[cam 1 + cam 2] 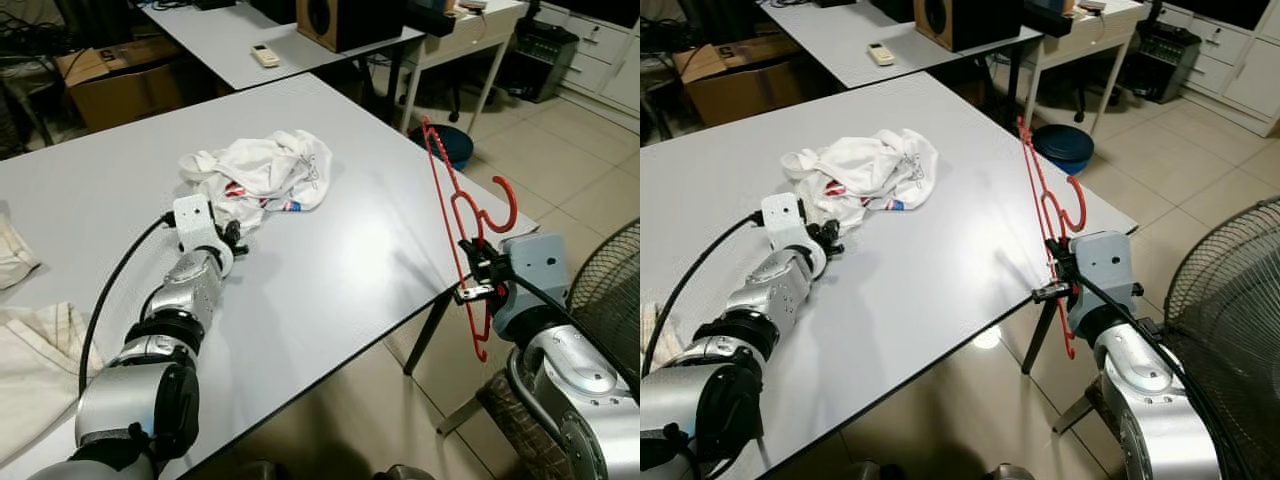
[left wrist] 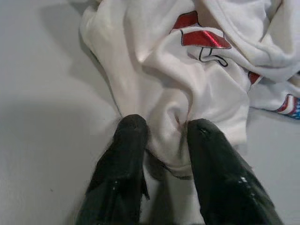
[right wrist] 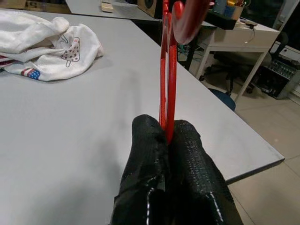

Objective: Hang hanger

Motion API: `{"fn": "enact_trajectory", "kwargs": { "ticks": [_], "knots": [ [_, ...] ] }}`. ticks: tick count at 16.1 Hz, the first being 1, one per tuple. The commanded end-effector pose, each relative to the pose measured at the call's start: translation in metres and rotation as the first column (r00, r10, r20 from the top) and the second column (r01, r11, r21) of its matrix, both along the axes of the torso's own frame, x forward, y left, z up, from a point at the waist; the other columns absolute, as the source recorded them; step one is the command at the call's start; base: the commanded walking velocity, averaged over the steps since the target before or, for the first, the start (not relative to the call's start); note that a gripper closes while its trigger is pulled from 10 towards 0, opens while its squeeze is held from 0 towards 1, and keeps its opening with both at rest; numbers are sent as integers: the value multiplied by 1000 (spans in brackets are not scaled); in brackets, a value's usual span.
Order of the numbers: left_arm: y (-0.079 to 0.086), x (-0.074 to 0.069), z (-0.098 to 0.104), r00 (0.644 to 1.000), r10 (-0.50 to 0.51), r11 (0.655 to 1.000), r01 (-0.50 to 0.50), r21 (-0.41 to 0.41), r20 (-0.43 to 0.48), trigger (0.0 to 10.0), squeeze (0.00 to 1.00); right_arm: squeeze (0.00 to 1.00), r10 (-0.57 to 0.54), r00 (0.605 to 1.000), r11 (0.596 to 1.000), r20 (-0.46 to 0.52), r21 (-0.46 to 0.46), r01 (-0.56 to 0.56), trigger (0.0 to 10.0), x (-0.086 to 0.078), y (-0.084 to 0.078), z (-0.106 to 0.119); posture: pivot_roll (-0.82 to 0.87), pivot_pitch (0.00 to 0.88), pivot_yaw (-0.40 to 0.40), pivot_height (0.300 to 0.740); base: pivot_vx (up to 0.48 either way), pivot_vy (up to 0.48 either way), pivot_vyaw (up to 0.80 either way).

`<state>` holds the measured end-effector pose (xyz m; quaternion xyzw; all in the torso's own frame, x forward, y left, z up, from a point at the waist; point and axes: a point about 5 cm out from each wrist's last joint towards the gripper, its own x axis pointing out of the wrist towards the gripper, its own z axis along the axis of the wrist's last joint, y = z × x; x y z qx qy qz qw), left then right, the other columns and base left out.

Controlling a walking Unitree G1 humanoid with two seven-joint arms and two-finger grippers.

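Two grippers: both gripping.
Right gripper (image 3: 168, 133): pinches red hanger (image 1: 455, 210) upright beyond table (image 1: 380, 250) edge.
Left gripper (image 2: 161, 131): fingers apparently nipping a fold of white garment (image 1: 265, 175) on the table.

Hanger (image 3: 166, 70) top cut off by frame edge; garment (image 2: 197, 70) print (partly folded under) unreadable.

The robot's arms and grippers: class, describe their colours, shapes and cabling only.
Both arms are silver, with rounded segments and black joint rings. A black cable runs along each. The left gripper sits on a white block, the right gripper on a grey-blue one. Its fingers are long, black and textured.
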<state>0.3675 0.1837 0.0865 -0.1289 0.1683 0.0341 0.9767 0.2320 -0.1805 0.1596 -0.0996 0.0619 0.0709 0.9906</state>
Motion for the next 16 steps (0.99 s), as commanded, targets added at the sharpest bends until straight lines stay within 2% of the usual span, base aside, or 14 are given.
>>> {"fn": "enact_trajectory", "kwargs": {
  "ticks": [1, 3, 8, 11, 13, 14, 15, 16],
  "knots": [
    [-6, -7, -15, 998, -19, 999, 16, -51, -57, 0, 0, 0, -4, 1000, 1000, 18, -6, 5, 10000, 2, -2, 2, -212, 11, 26, 740, 0, 0, 0],
    [-12, -5, -12, 1000, -8, 990, 3, -140, -30, 0, 0, 0, -10, 1000, 1000, 21, -6, 10, 10000, 3, -2, 1, -210, 7, 28, 740, 0, 0, 0],
    [-10, -1, -3, 999, 30, 961, -24, -275, 19, 0, 0, 0, -15, 999, 1000, 30, -4, 15, 10000, 5, 0, 1, -211, 0, 35, 740, 0, 0, 0],
    [3, 5, 11, 993, 92, 947, -64, -316, 76, 0, 0, 0, -26, 999, 1000, 44, -7, 26, 10000, 7, -3, 3, -212, 0, 37, 740, 0, 0, 0],
    [18, 15, 36, 977, 125, 951, -68, -303, 170, 0, 0, 0, -32, 998, 999, 52, -5, 32, 10000, 9, -3, 4, -207, 0, 36, 740, 0, 0, 0],
    [34, 30, 89, 926, 108, 972, -22, -233, 362, 0, 0, 0, -36, 997, 999, 68, -2, 36, 10000, 11, -3, 5, -196, 0, 35, 740, 0, 0, 0],
    [40, 37, 129, 863, 68, 982, 30, -185, 501, 0, 0, 0, -43, 996, 999, 82, 6, 43, 10000, 13, -3, 6, -191, 0, 36, 740, 0, 0, 0],
    [40, 39, 182, 730, -25, 989, 118, -90, 684, 0, 0, 0, -54, 994, 999, 99, 13, 53, 10000, 14, -3, 9, -188, 0, 39, 740, 0, 0, 0]
  ]
}}
